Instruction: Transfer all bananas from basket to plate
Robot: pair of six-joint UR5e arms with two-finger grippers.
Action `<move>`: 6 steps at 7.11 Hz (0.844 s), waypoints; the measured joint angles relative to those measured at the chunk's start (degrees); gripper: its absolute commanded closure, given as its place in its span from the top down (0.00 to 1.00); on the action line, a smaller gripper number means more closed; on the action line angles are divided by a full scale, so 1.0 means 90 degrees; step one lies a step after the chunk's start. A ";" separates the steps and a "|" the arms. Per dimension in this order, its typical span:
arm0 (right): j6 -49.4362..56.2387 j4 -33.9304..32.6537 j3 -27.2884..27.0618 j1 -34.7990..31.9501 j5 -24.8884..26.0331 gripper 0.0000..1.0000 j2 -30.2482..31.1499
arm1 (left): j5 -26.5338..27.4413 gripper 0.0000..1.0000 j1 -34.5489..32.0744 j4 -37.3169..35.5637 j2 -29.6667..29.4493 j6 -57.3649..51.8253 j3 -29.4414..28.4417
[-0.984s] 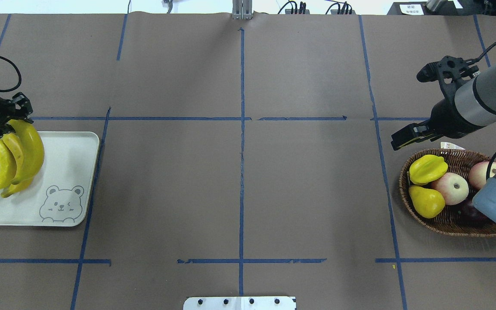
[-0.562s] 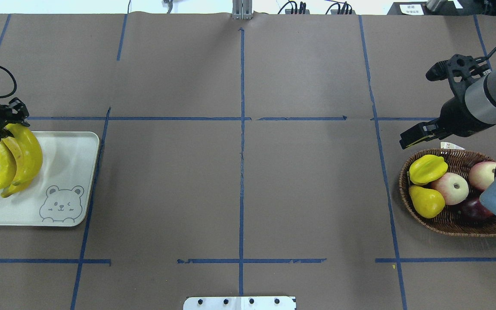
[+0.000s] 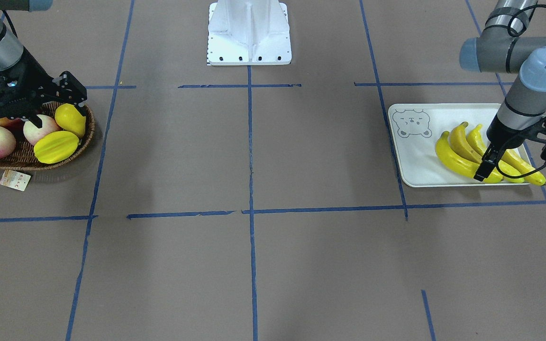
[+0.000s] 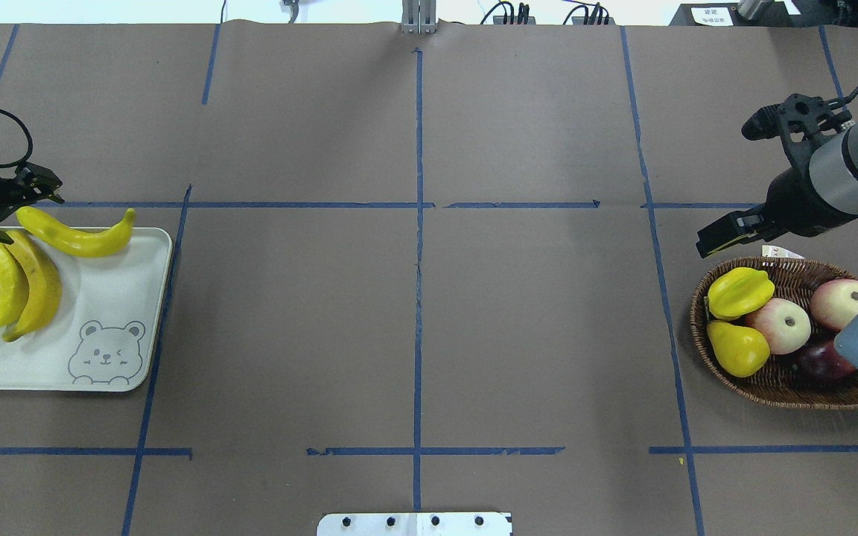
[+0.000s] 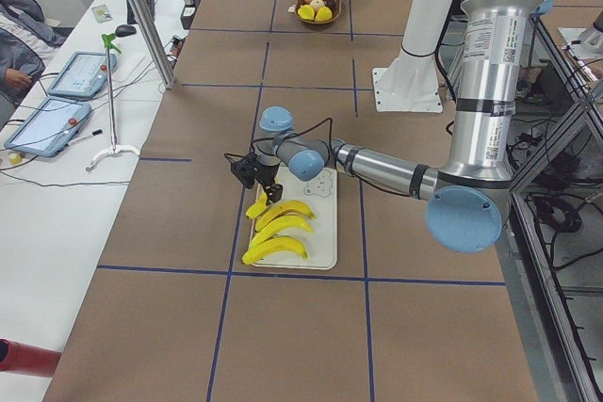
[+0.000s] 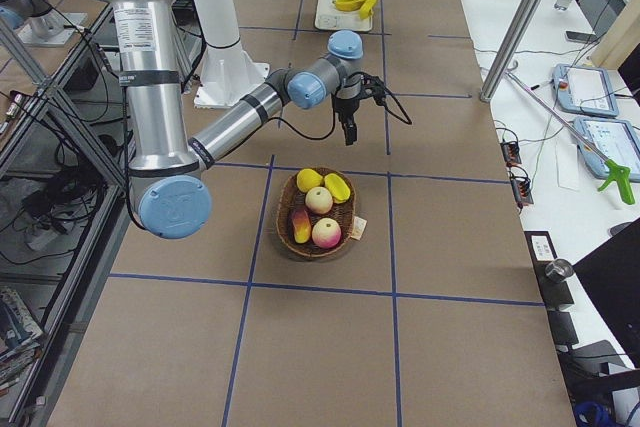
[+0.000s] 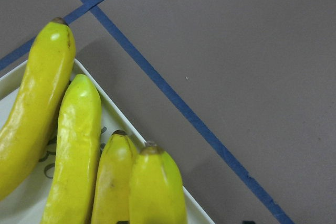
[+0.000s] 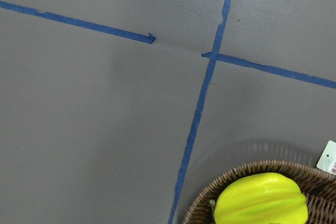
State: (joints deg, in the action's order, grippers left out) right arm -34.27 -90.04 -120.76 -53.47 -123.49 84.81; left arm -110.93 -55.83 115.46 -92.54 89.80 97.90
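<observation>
A robotics lab: tape-gridded table (image 4: 533,335) (teach pendants (image 5: 79,73) lying alongside).

A ridged yellow starfruit (image 4: 740,292) lies nearest the right hand (image 4: 713,237), on the side away from the robot. A yellow pear (image 4: 737,348) sits farther from the hand, past the starfruit, beside a pink-and-cream apple (image 4: 777,325). A second apple (image 4: 835,301) and a dark red fruit (image 4: 816,362) lie farther out still. Blue tape lines (image 4: 418,223) cross the brown tabletop (image 4: 533,335).

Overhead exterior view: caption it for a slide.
Four bananas on the tray beside the left pincer; basket holds other fruit.
</observation>
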 measured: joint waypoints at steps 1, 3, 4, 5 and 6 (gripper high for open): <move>0.0342 -0.0026 0.0000 -0.0168 0.0000 0.99 0.0144 | -0.0217 0.99 -0.0138 -0.0021 0.0129 -0.0662 0.0132; 0.1290 -0.0075 0.0009 -0.0670 0.0000 0.99 0.0565 | -0.1085 0.99 -0.0905 -0.0056 0.0538 -0.2588 0.0354; 0.1819 -0.0081 0.0014 -0.0938 0.0000 0.99 0.0815 | -0.1450 0.99 -0.1336 -0.0081 0.0745 -0.3786 0.0392; 0.2382 -0.0081 0.0023 -0.1220 -0.0020 0.99 0.1085 | -0.1646 1.00 -0.1714 -0.0220 0.0939 -0.5141 0.0408; 0.2951 -0.0078 0.0069 -0.1541 -0.0162 0.99 0.1328 | -0.1724 0.99 -0.2048 -0.0592 0.1049 -0.6526 0.0416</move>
State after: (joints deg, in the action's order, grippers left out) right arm -7.71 -90.73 -120.14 -67.33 -124.95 96.76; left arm -126.45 -74.26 110.12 -83.10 31.07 101.64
